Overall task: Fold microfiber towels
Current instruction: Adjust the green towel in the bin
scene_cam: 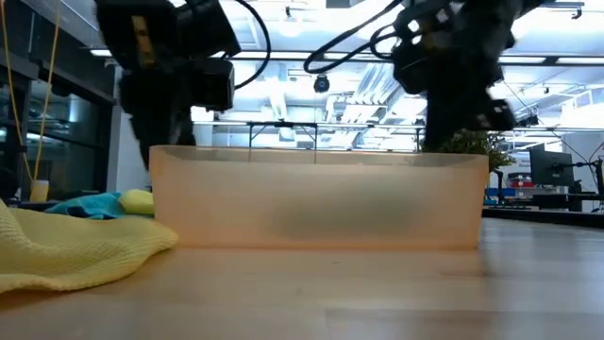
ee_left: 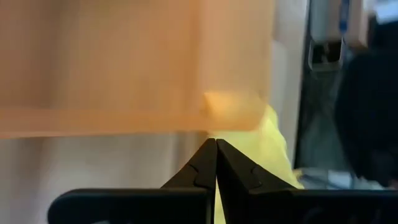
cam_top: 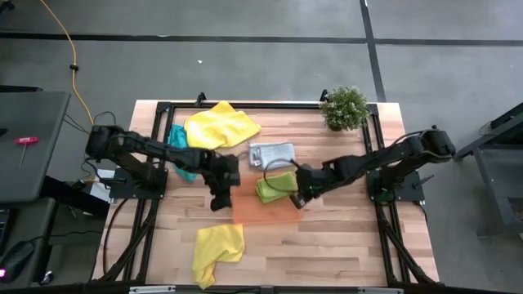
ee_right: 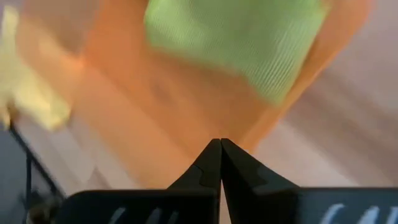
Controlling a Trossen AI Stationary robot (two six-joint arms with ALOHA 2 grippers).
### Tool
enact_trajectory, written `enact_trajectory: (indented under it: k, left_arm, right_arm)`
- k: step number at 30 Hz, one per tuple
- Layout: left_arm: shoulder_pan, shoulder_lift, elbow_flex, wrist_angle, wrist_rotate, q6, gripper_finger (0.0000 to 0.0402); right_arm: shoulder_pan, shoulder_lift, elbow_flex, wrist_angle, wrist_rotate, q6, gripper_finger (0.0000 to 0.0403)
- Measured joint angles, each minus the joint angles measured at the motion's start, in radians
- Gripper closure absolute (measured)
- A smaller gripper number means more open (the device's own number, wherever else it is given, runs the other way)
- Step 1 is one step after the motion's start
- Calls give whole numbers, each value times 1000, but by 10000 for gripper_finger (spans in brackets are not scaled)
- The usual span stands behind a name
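Beside right hand (cam_top: 297, 201), lime towel (cam_top: 276, 185).

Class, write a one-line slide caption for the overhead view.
Both shut grippers, left and right, flank the orange tray holding a folded lime green towel.

a robotics lab or industrial workshop; a wooden worktop (cam_top: 327, 245) in a black metal frame (cam_top: 245, 104) stands on a grey concrete floor (cam_top: 245, 49); the low view shows ceiling strip lights (scene_cam: 311, 66), exposed ducting and a monitor (scene_cam: 547, 170) beyond.
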Motion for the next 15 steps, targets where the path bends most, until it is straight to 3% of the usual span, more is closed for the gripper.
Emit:
enact_trajectory:
  k: [8,15]
  left_arm:
    - [144,-207,1,-16,-166,110,401]
    - [168,-345,1,14,-377,196,401]
  right_arm:
    - [-131,56,61,16,62,-61,403]
    - [-147,243,335,-234,109,-551,403]
